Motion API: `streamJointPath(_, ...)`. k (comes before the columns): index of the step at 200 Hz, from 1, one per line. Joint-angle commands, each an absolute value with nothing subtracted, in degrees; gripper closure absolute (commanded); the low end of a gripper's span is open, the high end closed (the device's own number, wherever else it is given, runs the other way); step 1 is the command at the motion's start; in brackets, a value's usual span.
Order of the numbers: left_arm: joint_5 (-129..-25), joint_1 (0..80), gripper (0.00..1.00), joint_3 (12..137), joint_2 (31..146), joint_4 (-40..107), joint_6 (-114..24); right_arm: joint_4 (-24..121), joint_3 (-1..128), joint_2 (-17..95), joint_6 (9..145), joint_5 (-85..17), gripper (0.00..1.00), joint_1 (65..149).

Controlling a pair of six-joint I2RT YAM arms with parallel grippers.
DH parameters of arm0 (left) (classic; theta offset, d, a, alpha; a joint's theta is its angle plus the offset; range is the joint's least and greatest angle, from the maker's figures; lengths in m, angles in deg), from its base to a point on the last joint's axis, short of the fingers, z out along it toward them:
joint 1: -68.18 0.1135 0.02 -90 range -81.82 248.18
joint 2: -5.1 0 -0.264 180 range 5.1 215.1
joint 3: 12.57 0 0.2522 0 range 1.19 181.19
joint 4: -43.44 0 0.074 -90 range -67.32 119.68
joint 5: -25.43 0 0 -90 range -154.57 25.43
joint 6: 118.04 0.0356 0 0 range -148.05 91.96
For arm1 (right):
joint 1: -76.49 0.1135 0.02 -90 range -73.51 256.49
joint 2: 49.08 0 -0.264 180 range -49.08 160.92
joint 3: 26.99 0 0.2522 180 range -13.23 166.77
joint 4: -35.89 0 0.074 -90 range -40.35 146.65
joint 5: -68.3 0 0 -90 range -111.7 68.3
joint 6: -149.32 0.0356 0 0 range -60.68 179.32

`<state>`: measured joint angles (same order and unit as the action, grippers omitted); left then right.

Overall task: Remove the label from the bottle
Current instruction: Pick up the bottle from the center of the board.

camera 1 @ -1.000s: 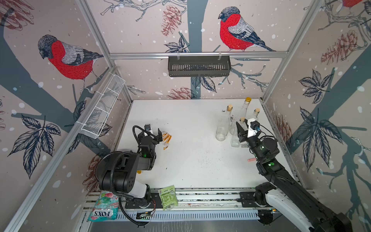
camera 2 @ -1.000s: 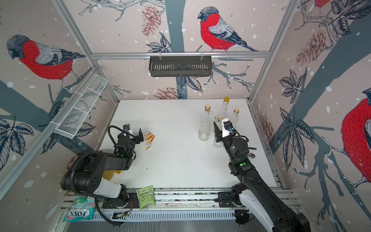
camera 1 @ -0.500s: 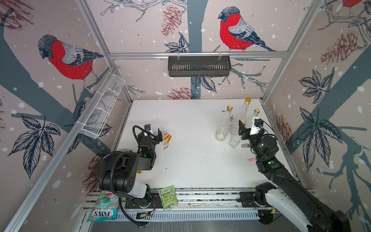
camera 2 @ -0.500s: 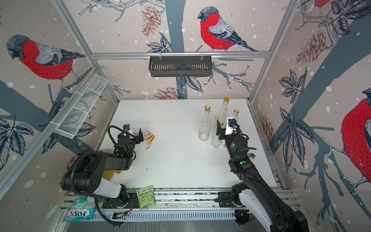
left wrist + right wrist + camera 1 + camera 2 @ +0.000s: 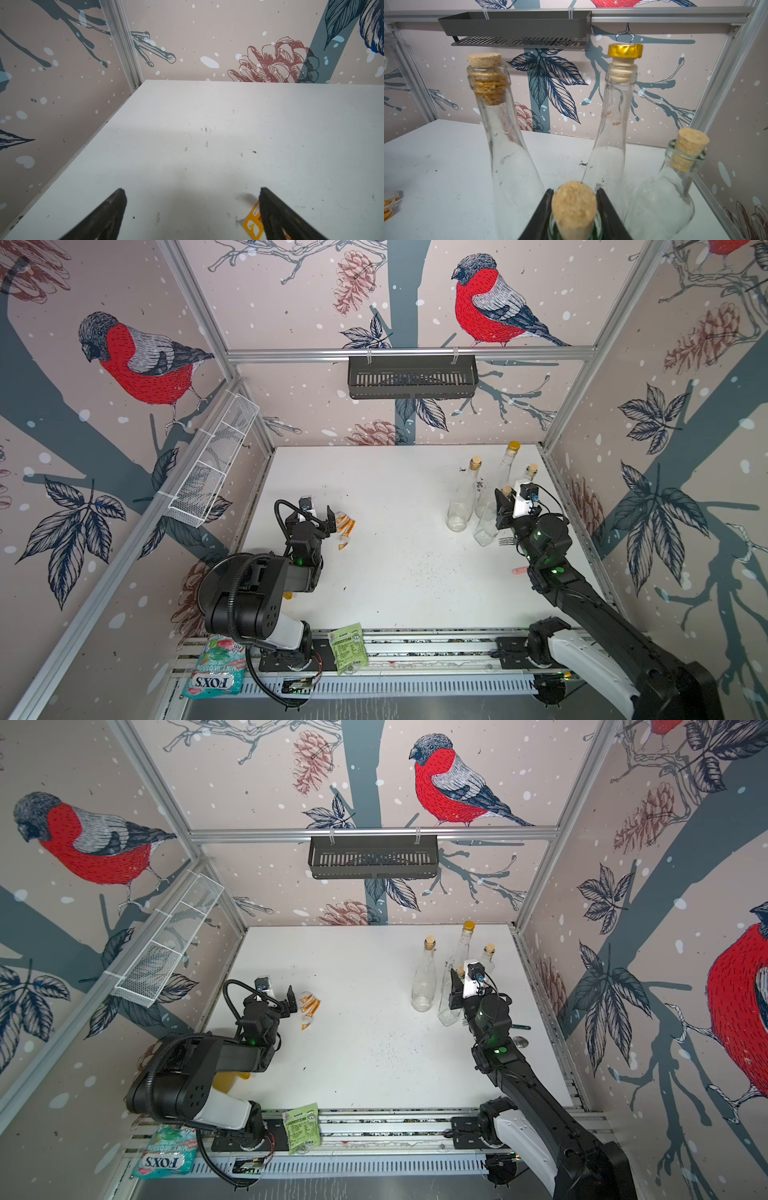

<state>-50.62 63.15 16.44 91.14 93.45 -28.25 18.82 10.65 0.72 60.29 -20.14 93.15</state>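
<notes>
On the back rail (image 5: 291,353), black slotted shelf (image 5: 411,377); on the left wall (image 5: 83,531), white wire basket (image 5: 212,472); at the front rail (image 5: 436,649), green packet (image 5: 347,649) and mint bag (image 5: 214,674).

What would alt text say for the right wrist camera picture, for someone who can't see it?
Two black jaws are closed on the corked neck of a small bottle, seen close up. Beyond it three clear glass bottles stand on a white table: a tall corked one, a tall gold-capped one and a short corked one.
</notes>
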Motion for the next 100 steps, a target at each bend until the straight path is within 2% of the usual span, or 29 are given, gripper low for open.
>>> streamJointPath(1, -50.51, 63.26, 0.02, 16.60, 91.06, 94.98, -28.40, 16.69, 11.12, 0.09, 58.70, -23.89, 0.77, 93.74)
streamJointPath(50, -50.51, 63.27, 0.01, 16.65, 91.06, 94.96, -28.40, 18.15, 11.56, -3.74, 55.01, -27.53, 0.91, 98.22)
streamJointPath(100, -50.58, 63.33, 0.02, 16.64, 91.06, 94.92, -28.41, 19.90, 17.10, -1.12, 53.60, -31.10, 0.93, 108.83)
